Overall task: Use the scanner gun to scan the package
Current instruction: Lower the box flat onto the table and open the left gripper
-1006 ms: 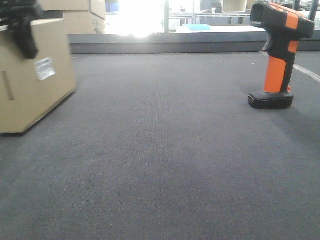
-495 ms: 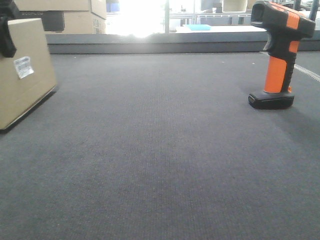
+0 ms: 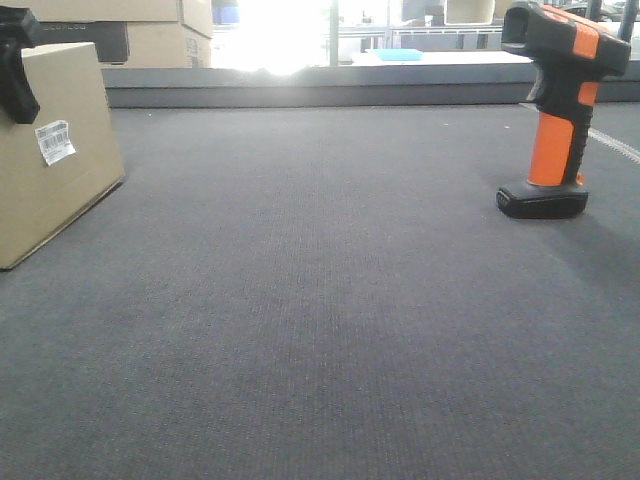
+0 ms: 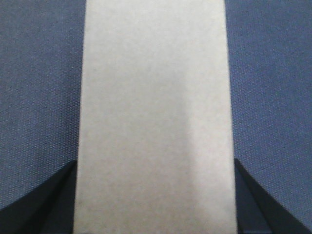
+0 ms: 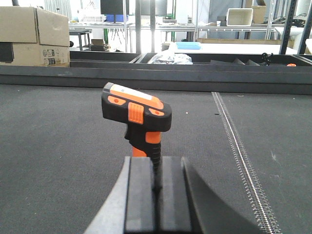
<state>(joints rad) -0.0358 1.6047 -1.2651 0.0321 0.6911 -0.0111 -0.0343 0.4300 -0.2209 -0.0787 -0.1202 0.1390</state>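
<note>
The package (image 3: 55,160), a plain brown box with a small white barcode label (image 3: 55,142), is at the far left of the front view, tilted, its labelled face turned toward the right. One black finger (image 3: 14,70) of my left gripper shows on its top corner. In the left wrist view my left gripper (image 4: 155,163) is shut on the package (image 4: 155,87), which fills the gap between both fingers. The scanner gun (image 3: 560,100) stands upright on its black base at the right. My right gripper (image 5: 156,159) is shut and empty, just short of the scanner gun (image 5: 136,109).
Larger printed cardboard boxes (image 3: 150,30) are stacked behind the dark raised ledge (image 3: 330,92) at the mat's far edge. A pale seam strip (image 5: 241,156) runs along the mat to the right of the scanner. Shelving and a white bin (image 5: 239,17) stand further back.
The package moved left and away from the front camera with my left gripper, then came back slightly to the right. The scanner gun has not moved.
</note>
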